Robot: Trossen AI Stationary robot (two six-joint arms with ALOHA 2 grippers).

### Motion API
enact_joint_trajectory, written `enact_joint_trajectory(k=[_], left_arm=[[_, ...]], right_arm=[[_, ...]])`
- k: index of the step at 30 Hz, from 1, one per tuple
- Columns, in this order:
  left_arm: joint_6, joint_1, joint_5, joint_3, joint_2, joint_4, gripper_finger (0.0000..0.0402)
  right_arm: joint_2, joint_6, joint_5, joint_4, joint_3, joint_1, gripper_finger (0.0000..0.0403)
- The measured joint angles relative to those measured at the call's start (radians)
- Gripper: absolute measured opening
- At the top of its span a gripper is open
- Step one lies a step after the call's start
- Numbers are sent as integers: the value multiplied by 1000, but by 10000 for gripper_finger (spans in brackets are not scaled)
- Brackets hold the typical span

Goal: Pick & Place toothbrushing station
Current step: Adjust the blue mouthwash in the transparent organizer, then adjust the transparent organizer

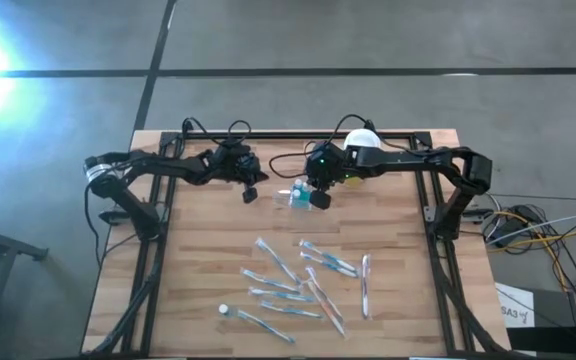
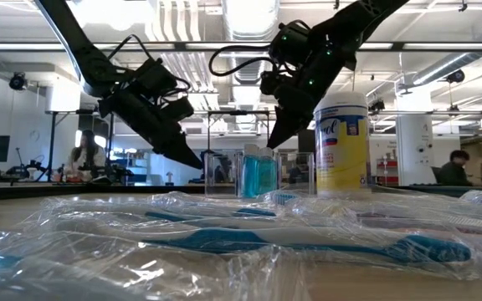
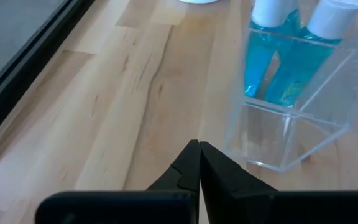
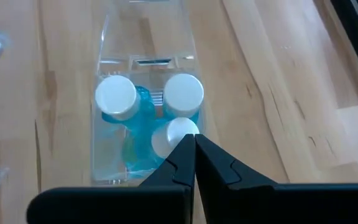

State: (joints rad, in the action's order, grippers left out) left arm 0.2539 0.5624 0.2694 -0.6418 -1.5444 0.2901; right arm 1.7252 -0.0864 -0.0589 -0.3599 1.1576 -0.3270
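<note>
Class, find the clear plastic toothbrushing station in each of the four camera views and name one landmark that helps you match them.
High view: toothbrushing station near the table's far edge, between the two grippers.
Low view: centre, behind the wrapped toothbrushes, just left of the yellow-labelled canister.
Left wrist view: upper right.
Right wrist view: centre, seen from above.
Shared landmark: the blue white-capped bottles inside it.

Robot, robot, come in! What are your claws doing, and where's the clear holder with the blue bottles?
Left gripper shut, beside clear holder. Right gripper shut, above its blue bottles. Holder on table, untouched. Canister stands close by.
</note>
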Motion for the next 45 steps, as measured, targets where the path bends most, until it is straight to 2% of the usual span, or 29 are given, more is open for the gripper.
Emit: enact_joint_trajectory(k=[12,20,26,39,41,45], left_arm=[[0,-3,3,0,0,0,19],[-2,-21,3,1,0,0,7],[-3,-46,3,1,0,0,14],[-3,-65,-4,2,-41,11,7],[-3,-65,-12,2,-42,21,7],[-5,-64,-62,2,-40,33,13]], right_arm=[[0,-4,-46,-1,0,24,8],[0,-3,-58,3,0,76,8],[-2,0,-58,43,0,114,8],[-2,14,-96,78,0,138,8],[-10,19,-76,91,0,140,8],[-55,70,61,83,0,149,8]])
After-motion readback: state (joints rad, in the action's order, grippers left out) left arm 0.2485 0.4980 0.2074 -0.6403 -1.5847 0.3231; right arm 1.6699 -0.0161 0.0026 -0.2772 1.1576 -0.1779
